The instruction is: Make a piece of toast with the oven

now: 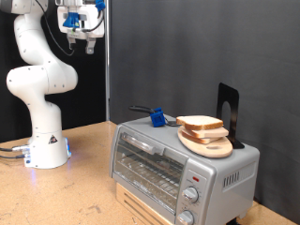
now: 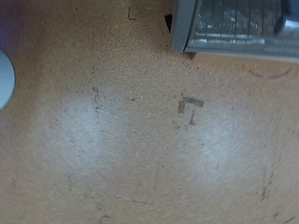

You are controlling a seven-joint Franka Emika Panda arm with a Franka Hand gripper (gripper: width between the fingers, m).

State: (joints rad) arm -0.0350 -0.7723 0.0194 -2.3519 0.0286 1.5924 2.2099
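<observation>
So the arm (image 1: 39, 80) stands at the table's (image 1: 84, 187) left edge in the exterior view, and its pincer (image 1: 79, 39) hangs way up high near that view's top, well apart from everything below (it's small and partly against the dark backdrop (image 1: 187, 56), but the fingers are spread wide apart, and nothing shows between them). The oven (image 1: 178, 169) sits at the table's right end in the exterior view, door (image 1: 145, 164) closed with the bar handle (image 1: 134, 145) across its upper part, and two round knobs (image 1: 190, 195) stacked on the right panel. The toast (image 1: 200, 123) is on the oven's top, lying flat on a round wood board (image 1: 208, 144) towards the top's right side. Just beside the board, on the exterior view's left of it, there's a blue thing with a dark handle (image 1: 156, 117) also resting on the oven top, and a black upright stand (image 1: 229, 111) rises behind the board. The wrist view looks straight down on bare brown table surface with some dark scuff marks (image 2: 190, 107), and one corner of the oven (image 2: 234, 28) pokes in at the picture's edge, with a pale rounded shape (image 2: 5, 79) at the opposite edge (can't say what that one is). The fingers don't show in the wrist view.
</observation>
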